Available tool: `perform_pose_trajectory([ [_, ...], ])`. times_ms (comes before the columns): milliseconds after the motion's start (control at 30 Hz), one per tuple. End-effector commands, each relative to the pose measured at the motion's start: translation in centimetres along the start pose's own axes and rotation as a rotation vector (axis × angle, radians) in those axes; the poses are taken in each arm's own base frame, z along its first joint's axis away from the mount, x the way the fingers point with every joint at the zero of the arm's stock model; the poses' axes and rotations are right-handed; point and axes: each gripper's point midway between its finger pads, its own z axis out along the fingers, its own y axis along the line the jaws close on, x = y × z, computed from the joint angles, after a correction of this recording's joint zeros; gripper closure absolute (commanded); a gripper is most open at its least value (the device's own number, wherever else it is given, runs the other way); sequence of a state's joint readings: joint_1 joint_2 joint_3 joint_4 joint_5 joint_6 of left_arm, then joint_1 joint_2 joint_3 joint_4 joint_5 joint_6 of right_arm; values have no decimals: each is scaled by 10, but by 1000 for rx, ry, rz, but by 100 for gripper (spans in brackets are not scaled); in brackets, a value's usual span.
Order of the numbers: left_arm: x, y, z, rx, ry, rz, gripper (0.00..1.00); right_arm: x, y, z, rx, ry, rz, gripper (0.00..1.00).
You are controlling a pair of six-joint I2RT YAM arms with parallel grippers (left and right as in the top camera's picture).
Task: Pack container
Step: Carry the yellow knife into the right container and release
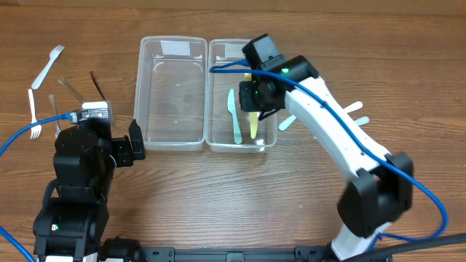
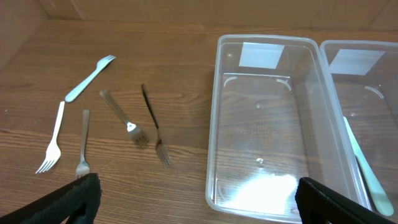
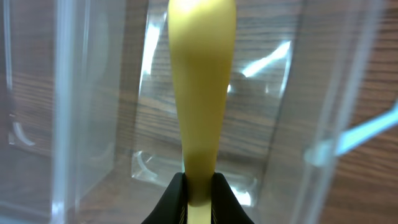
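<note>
- The yellow utensil (image 3: 201, 93) hangs inside the right-hand container (image 1: 242, 148). It is held near its middle, and one end points toward the near short wall.
- Its long axis runs along the container's length, roughly parallel to the pale green utensil (image 1: 234, 116) that lies flat on the container floor just to its left.
- The right end effector (image 3: 199, 186) is pressed together on the utensil's narrow middle. Its fingers pinch the utensil from both sides, and it sits directly above the middle of that container.
- The coming move likely turns on this relation: the utensil lies straight ahead of the fingers and already within the walls. A release should need only a short lowering so that it drops flat, not on end.
- The right arm is clearly the nearer one; the left arm is well apart from this container.
- The left-hand container (image 1: 169, 145) touches the right-hand one along its long side and looks empty.
- Several forks (image 2: 132, 129) lie loose on the counter (image 1: 218, 204) to the left. A few pale utensils (image 1: 354, 109) lie beyond the right arm.
- The left end effector (image 1: 133, 142) is spread wide and holds nothing. It rests near the left-hand container's near corner, the closer arm for the forks.
</note>
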State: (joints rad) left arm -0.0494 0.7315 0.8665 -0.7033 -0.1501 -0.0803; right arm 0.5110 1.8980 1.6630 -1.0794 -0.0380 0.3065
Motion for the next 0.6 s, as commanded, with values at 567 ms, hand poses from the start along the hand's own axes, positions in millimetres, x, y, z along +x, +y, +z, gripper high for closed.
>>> perform_pose_trajectory([
  [567,-12,0,-6,7,-30,-31,0,-90,-12,-78,4,-233,86,58],
])
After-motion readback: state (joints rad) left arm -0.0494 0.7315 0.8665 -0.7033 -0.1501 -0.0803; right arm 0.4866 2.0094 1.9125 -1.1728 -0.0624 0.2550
